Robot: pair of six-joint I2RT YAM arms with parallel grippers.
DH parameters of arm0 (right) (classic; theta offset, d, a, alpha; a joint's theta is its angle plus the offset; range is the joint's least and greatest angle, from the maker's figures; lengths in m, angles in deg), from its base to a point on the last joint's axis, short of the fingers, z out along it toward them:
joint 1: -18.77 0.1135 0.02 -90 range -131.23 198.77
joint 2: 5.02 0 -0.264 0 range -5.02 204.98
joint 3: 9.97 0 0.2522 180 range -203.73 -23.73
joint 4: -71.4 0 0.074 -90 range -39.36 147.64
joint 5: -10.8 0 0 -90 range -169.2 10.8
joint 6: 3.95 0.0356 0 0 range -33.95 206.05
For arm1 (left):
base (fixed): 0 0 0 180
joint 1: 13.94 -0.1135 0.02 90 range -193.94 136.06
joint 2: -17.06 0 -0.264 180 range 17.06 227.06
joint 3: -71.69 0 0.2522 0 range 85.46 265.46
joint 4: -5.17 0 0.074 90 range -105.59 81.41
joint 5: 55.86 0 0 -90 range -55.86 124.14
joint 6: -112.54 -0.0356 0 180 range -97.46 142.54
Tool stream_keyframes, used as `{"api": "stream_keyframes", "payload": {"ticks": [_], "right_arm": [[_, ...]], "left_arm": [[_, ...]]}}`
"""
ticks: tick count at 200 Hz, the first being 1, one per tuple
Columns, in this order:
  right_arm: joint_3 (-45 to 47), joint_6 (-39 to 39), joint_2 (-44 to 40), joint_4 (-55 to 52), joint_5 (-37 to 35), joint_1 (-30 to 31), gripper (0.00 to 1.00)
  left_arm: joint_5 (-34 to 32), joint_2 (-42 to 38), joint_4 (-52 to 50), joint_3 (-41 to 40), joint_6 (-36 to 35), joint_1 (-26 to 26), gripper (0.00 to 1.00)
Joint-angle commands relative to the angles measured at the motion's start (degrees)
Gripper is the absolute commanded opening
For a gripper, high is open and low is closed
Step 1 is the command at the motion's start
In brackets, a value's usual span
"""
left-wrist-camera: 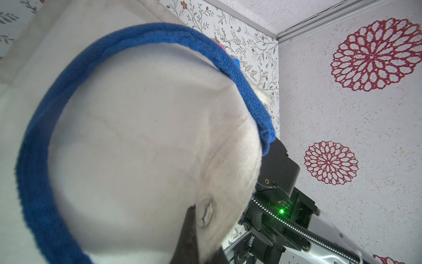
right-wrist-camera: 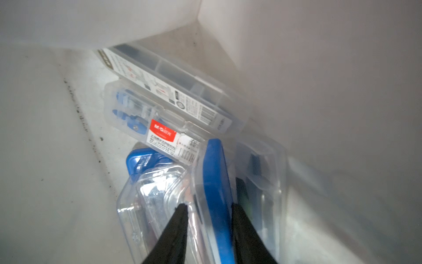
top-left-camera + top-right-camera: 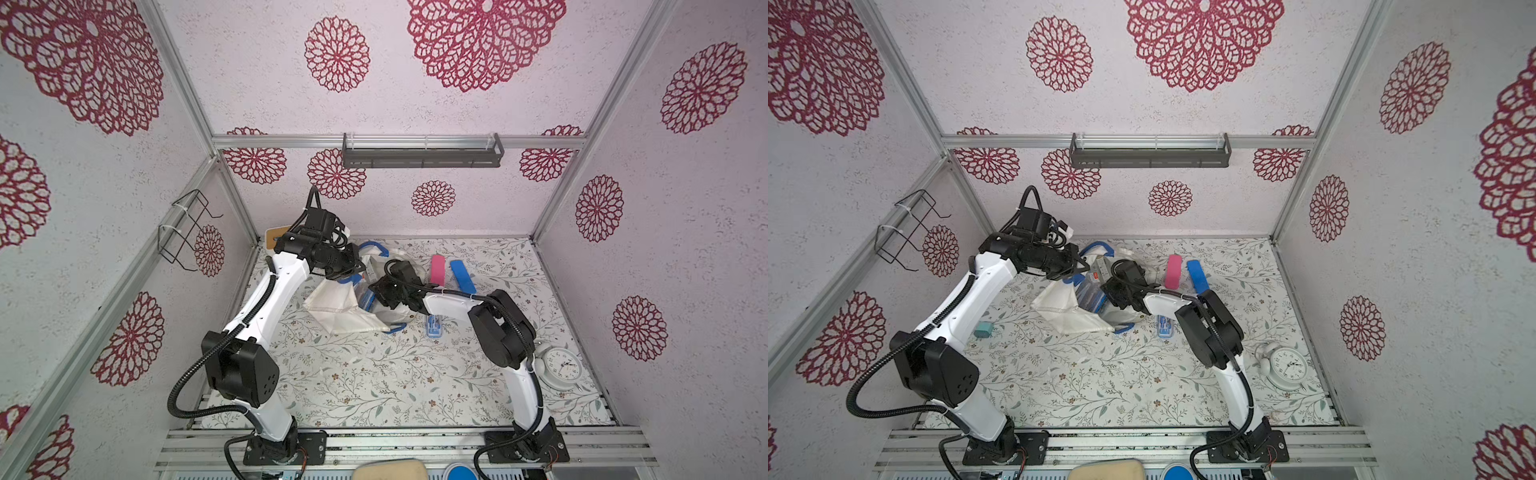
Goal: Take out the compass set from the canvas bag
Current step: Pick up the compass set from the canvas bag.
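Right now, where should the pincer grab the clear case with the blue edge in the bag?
Across its thin blue edge, since it stands on its side between other cases; come in through the canvas bag's mouth, like the right pincer.

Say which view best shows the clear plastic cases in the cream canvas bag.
Right wrist: it looks into the cream-white canvas bag at the stacked clear plastic cases. Both top views glimpse them at the bag's mouth; left wrist shows only canvas and blue handle.
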Motion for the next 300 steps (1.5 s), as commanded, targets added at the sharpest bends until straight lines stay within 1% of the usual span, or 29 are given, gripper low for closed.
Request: {"api": "stream_keyframes", "payload": {"ticks": [1, 34, 66, 100, 128, 146, 172, 223, 249, 276, 300], "right_arm": [[-1.39, -1.52, -2.21, 4.43, 0.56, -0.43, 0.36], [-0.9, 1.28, 0.86, 2.01, 3.17, -0.39, 0.36], [1.87, 2.91, 2.27, 3.39, 4.02, -0.39, 0.36], [2.34, 2.67, 2.29, 3.84, 4.14, -0.48, 0.27], [2.49, 0.72, 0.42, 3.55, 3.79, -0.65, 0.19], [2.65, -1.18, -1.45, 2.66, 3.78, -0.83, 0.15], [3.03, -4.17, -5.23, 0.23, 3.52, -1.0, 0.13], [3.4, -11.71, -13.77, -5.71, 4.44, -1.95, 0.12], [1.87, -16.74, -17.13, -10.86, 5.22, -2.78, 0.12], [0.5, -21.84, -20.26, -15.73, 6.75, -4.63, 0.12], [1.73, -26.73, -24.5, -18.3, 8.93, -7.82, 0.11]], "left_arm": [[3.27, -0.95, 0.17, 2.09, -0.39, 0.46, 0.0], [3.14, -0.93, 0.32, 2.42, -0.08, 0.43, 0.0], [2.82, -1.29, 0.22, 2.11, -0.09, 0.45, 0.0], [2.4, -1.69, -0.06, 1.97, -0.2, 0.48, 0.0], [1.97, -1.66, 0.03, 2.22, -0.12, 0.43, 0.0], [1.78, -1.6, 0.29, 2.45, -0.03, 0.08, 0.0], [1.96, -1.3, 0.61, 3.07, 0.1, -0.84, 0.0], [2.48, -0.26, 1.22, 3.7, -0.21, -2.72, 0.0], [2.83, 0.14, 2.02, 3.64, -0.18, -3.35, 0.0], [3.18, 0.57, 2.85, 3.81, -0.13, -3.94, 0.0], [3.64, 0.65, 3.42, 3.64, -0.19, -4.51, 0.0]]}}
